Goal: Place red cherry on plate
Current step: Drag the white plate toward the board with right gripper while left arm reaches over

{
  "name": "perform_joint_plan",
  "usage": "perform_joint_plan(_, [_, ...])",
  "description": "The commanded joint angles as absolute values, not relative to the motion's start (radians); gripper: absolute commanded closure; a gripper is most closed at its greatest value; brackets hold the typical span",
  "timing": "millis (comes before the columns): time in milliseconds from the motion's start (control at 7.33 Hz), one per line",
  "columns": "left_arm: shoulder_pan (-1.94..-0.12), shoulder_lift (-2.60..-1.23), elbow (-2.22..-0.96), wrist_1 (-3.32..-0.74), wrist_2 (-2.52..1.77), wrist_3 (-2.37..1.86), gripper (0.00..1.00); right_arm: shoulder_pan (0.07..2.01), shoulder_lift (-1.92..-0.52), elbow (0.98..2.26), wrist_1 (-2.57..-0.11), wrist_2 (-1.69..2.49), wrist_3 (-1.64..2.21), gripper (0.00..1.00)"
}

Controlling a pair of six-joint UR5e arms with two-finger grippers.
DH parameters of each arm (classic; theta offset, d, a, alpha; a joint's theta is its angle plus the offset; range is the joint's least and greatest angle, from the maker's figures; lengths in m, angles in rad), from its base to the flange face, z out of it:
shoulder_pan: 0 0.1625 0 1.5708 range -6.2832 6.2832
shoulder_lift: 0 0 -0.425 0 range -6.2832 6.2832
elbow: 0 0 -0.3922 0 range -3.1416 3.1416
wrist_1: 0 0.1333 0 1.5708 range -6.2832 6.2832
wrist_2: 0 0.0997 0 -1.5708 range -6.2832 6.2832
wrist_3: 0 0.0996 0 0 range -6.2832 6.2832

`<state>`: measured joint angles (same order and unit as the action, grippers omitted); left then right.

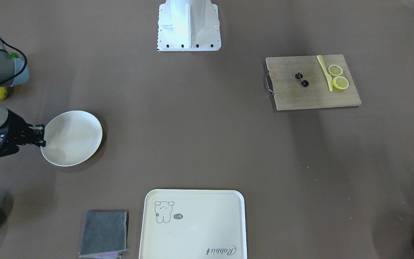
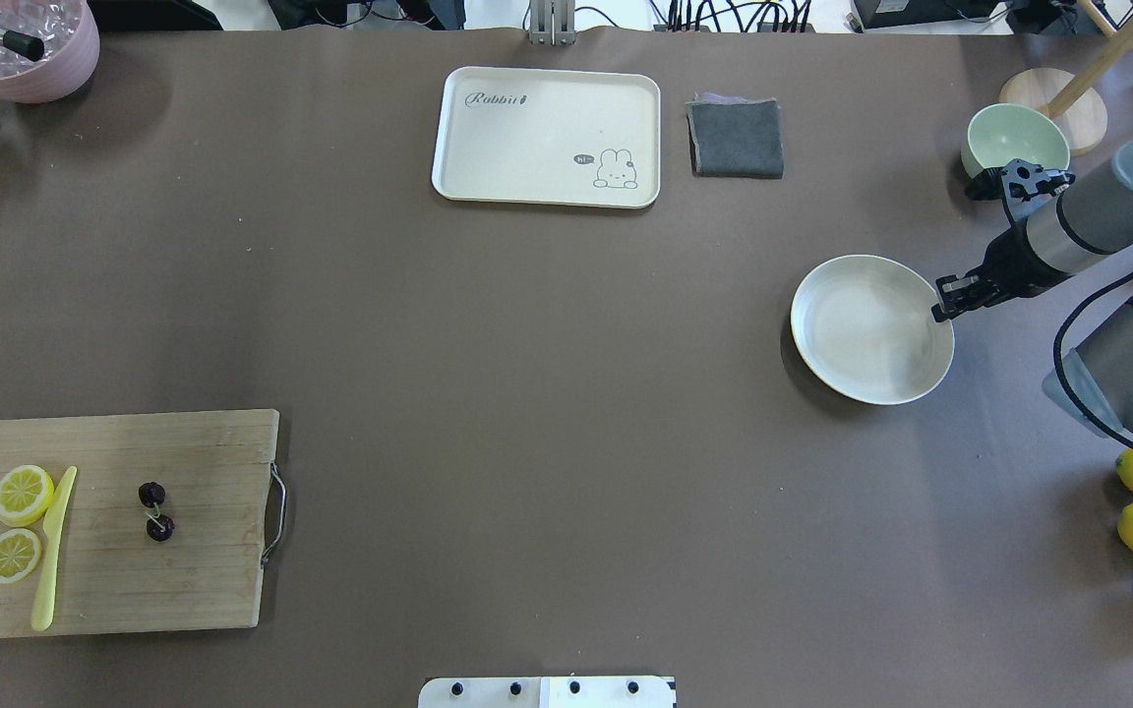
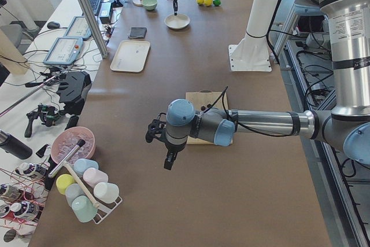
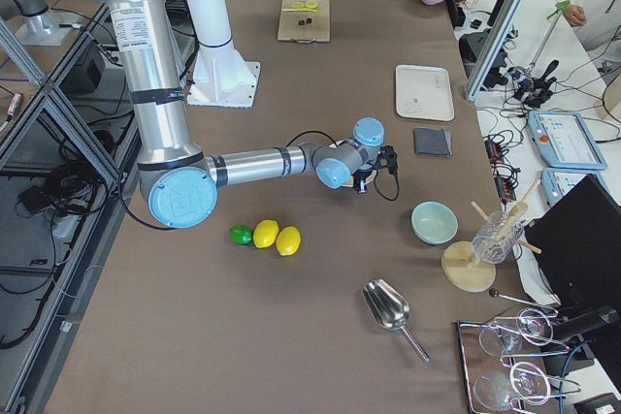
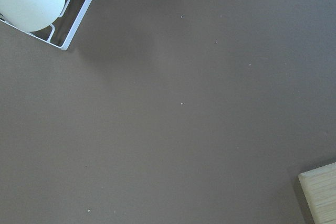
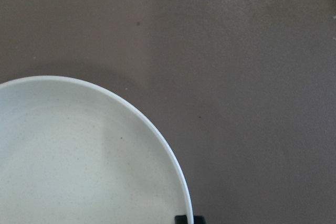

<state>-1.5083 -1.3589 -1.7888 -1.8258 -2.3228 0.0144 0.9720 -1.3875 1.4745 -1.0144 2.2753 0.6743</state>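
The right pincer (image 1: pixel 42 135) was clamped on the rim of the plate (image 1: pixel 72 138), while the red cherry (image 1: pixel 302 80) lay well apart on the cutting board (image 1: pixel 313 82) across the counter (image 1: pixel 199 126). Dragging by so thin a hold, the plate could slip or tip. Whether the left pincer (image 3: pixel 169 160) was apart or together could not be told.

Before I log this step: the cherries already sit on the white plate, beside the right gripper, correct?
No. The cherries lie on the cutting board near the lemon slices; the overhead view shows the plate empty, with the right gripper at its rim.
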Motion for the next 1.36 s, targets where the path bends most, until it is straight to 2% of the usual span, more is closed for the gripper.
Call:
perform_joint_plan(0, [-1.505,-1.358,-1.801,-1.85,-2.338,-0.09,0.02,0.971,-1.381,1.502,-1.012,2.316,0.713,1.0])
perform_joint_plan(136, [-1.449,-1.37,-1.831,-1.864,-2.392,-0.268,0.02,0.971,-1.34,1.514,-1.012,2.336,0.794,1.0])
perform_joint_plan(545, [-1.138,-1.391,-1.884,-2.12,-2.367,-0.764,0.02,0.829,-1.266,1.632,-1.011,2.301,1.113,1.0])
perform_joint_plan(682, [-0.989,-1.428,-1.91,-2.12,-2.223,-0.973,0.03,0.762,-1.256,1.661,-1.011,2.234,1.191,1.0])
perform_joint_plan(818, [-0.804,-1.428,-1.995,-2.118,-2.086,-1.225,0.08,0.705,-1.226,1.664,-1.012,2.179,1.257,1.0])
perform_joint_plan(1227, [-0.701,-1.422,-2.003,-2.117,-2.056,-1.298,0.12,0.574,-1.157,1.652,-1.025,2.041,1.341,1.0])
